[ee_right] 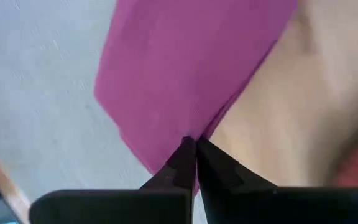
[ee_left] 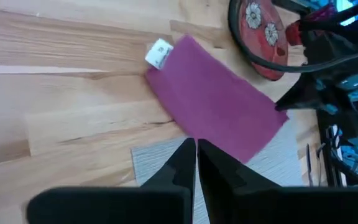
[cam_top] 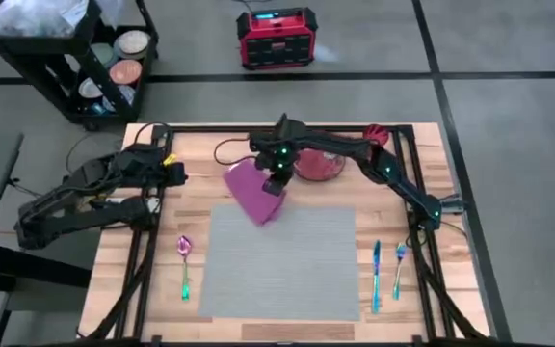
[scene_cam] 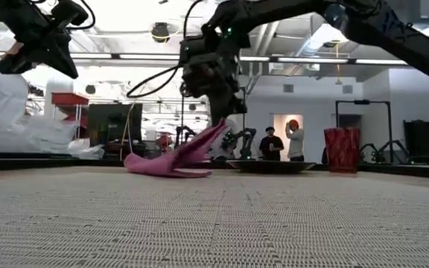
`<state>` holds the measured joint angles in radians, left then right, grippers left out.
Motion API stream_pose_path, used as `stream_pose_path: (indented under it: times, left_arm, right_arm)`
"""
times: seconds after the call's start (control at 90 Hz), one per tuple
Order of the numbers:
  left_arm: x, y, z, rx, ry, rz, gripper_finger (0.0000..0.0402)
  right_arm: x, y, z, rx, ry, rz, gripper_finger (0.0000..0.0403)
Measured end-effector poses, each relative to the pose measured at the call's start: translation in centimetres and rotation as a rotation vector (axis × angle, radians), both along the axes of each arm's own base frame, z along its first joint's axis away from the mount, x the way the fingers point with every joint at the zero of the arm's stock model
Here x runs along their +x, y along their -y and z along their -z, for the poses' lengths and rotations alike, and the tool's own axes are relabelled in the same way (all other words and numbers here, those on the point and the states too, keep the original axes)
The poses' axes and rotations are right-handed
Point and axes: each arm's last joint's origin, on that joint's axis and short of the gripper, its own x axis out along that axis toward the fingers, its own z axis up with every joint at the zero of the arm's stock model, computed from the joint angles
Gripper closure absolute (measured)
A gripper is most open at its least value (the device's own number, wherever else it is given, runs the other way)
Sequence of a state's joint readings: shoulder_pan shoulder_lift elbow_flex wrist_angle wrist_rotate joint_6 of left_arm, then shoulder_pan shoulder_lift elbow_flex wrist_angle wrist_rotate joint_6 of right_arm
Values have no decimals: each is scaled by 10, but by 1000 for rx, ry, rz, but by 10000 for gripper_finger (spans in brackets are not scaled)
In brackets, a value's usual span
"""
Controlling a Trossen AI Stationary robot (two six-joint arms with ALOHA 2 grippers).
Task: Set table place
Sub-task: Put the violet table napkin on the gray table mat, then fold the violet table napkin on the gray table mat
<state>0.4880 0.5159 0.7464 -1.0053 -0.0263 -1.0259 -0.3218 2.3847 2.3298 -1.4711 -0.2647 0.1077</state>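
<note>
Grey placemat [cam_top: 282, 260] centre lies bare and open; its far edge is partly covered by the magenta napkin [cam_top: 254, 191], with the right gripper [cam_top: 276, 186] pinched shut on the napkin's edge directly above. Plate [cam_top: 318, 165] crowds the far edge just beside them. Spoon [cam_top: 185, 265] flanks the mat's left edge; knife [cam_top: 377, 275] and fork [cam_top: 399, 268] flank its right; left gripper [cam_top: 169, 169] hangs near the far-left corner of the tabletop [cam_top: 451, 193].

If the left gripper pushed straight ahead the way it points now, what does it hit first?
Probably the magenta napkin: the shut left gripper points at it, with the placemat corner just below. Depth is unclear.
</note>
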Motion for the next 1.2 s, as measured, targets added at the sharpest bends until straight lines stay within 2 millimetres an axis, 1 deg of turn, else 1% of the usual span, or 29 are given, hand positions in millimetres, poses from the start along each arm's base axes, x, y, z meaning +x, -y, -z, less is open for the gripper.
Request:
stream_pose_path:
  times: [0.122,0.211,0.289,0.444,0.511,0.544,0.578,0.611,0.656,0.733,0.911,1.044,1.111,1.2]
  left_arm:
    - [2,-1,-3,29,25,10,402]
    - [2,-1,-3,32,29,9,402]
    - [2,-1,-3,31,27,9,402]
    - [2,-1,-3,39,19,16,402]
    - [2,-2,-2,49,13,6,402]
    - [2,-2,-3,54,10,0,402]
    - [2,-2,-3,56,9,-4,402]
    - [2,-2,-3,60,7,-8,402]
    - [2,-2,-3,66,4,-10,402]
    - [2,-3,-2,69,0,-8,402]
    - [3,-3,-2,88,-23,25,401]
    - [4,-3,-2,117,-44,61,387]
    - [6,-4,-1,131,-60,82,376]
    - [10,-7,0,135,-76,94,360]
  right_arm:
    - [-7,7,-12,-34,8,23,403]
    - [-5,-2,-17,-28,34,5,403]
    - [2,-21,-17,11,54,-44,403]
    - [21,-77,-15,18,132,-189,403]
    - [30,-96,-13,-49,181,-271,403]
    - [33,-100,-12,-105,199,-314,402]
    - [35,-100,-12,-164,219,-359,401]
    - [37,-96,-12,-210,237,-396,399]
    - [37,-85,-14,-235,260,-414,394]
    - [35,-65,-15,-206,275,-379,374]
    - [13,-15,-12,-131,186,-311,300]
    - [-2,19,-11,-116,139,-250,249]
    - [-6,30,-11,-128,142,-235,231]
    - [-4,39,0,-123,126,-190,217]
